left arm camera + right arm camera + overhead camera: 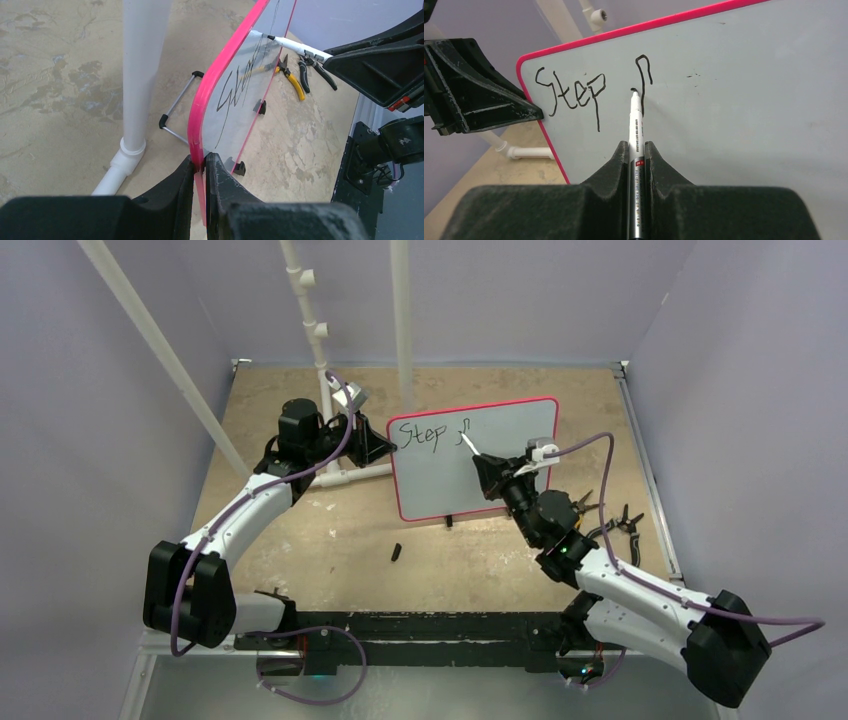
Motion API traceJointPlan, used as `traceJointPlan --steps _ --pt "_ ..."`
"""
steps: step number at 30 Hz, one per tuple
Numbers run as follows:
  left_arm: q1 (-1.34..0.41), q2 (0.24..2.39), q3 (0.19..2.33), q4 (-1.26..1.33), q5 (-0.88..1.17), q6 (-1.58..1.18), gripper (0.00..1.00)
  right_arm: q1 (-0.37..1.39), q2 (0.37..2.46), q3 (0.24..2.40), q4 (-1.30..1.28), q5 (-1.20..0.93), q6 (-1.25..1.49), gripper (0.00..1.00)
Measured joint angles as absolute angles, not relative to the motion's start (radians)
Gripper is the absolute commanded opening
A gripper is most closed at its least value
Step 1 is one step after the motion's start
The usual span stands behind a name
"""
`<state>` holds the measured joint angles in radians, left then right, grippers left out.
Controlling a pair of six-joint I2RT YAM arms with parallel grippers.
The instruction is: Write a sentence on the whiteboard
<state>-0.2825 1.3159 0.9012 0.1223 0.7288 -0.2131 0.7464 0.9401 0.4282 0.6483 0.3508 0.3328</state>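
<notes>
The whiteboard (440,485) stands upright on its little black feet toward the back middle of the counter (330,540), with its writing face turned to the arms. Of the sentence (574,92), one word is done: "Step", in black along the top left. Just to the right of it is a tall hooked stroke that looks to me like the start of an "f". So I'd say the job is at an early stage. One word is finished, one letter is half made, and the rest of that word and whatever follows are yet to come. Most of the board is bare.

The marker (636,125) has its tip on the board at a small curl beside that stroke. The right gripper (636,147) is closed tight around the marker's barrel, which lies lengthwise between its fingers. The barrel carries fine print and a red patch, too small to read.

The left gripper (200,165) is clamped on the pink frame at the board's left edge, apparently steadying it. A white pipe (140,75) rises from the counter just beside it. Past the board's right end, pliers (292,80) with yellow handles lie on the counter.
</notes>
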Motion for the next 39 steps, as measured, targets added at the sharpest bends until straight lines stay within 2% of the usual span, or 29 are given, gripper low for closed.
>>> traceJointPlan --steps 20,39 --pt "-0.282 1.316 0.901 0.122 0.733 -0.213 0.0 0.746 0.844 0.425 0.588 0.43 0.338 0.0" --pt "-0.282 1.316 0.901 0.121 0.728 -0.213 0.0 0.746 0.889 0.425 0.59 0.432 0.332 0.0"
